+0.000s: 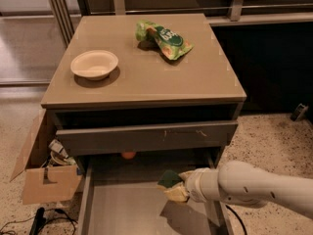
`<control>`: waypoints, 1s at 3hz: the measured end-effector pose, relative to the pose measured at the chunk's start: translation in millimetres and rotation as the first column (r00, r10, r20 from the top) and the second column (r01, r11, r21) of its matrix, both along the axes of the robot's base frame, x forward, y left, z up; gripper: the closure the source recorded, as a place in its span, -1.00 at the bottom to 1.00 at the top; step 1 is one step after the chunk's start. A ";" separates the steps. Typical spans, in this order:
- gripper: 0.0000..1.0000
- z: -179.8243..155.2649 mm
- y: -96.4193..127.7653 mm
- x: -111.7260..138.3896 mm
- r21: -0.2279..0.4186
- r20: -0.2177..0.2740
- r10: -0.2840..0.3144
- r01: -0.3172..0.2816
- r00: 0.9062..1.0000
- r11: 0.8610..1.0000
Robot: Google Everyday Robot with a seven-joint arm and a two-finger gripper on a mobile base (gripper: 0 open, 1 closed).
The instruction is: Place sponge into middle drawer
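Observation:
The sponge (169, 178), dark green side showing, is pinched in my gripper (174, 185) at the end of my white arm, which comes in from the lower right. The gripper is shut on the sponge and holds it above the right half of the open middle drawer (122, 210). This is a wide grey box with a flat floor, pulled out at the bottom of the view. The sponge's shadow falls on the drawer floor just below it. The sponge's yellow body is partly hidden by the cream fingers (177, 194).
A grey drawer front panel (146, 137) with scratch marks sits above the open drawer. A small orange object (128, 155) shows under it. On the tabletop stand a cream bowl (94, 64) and a green snack bag (164, 38). A cardboard box (44, 177) stands on the floor at left.

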State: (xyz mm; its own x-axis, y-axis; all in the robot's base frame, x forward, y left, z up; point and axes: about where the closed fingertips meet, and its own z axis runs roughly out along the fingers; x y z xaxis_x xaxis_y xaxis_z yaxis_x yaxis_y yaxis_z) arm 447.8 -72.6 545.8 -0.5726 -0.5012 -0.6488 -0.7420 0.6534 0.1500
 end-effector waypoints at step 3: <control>1.00 -107.9 41.3 25.5 0.018 -0.076 0.000 0.002 0.997 1.000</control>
State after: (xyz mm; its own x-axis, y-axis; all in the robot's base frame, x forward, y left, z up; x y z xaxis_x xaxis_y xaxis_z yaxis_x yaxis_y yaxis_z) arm 473.3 -31.3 437.9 -0.6208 -0.4893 -0.6125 -0.7274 0.6510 0.2172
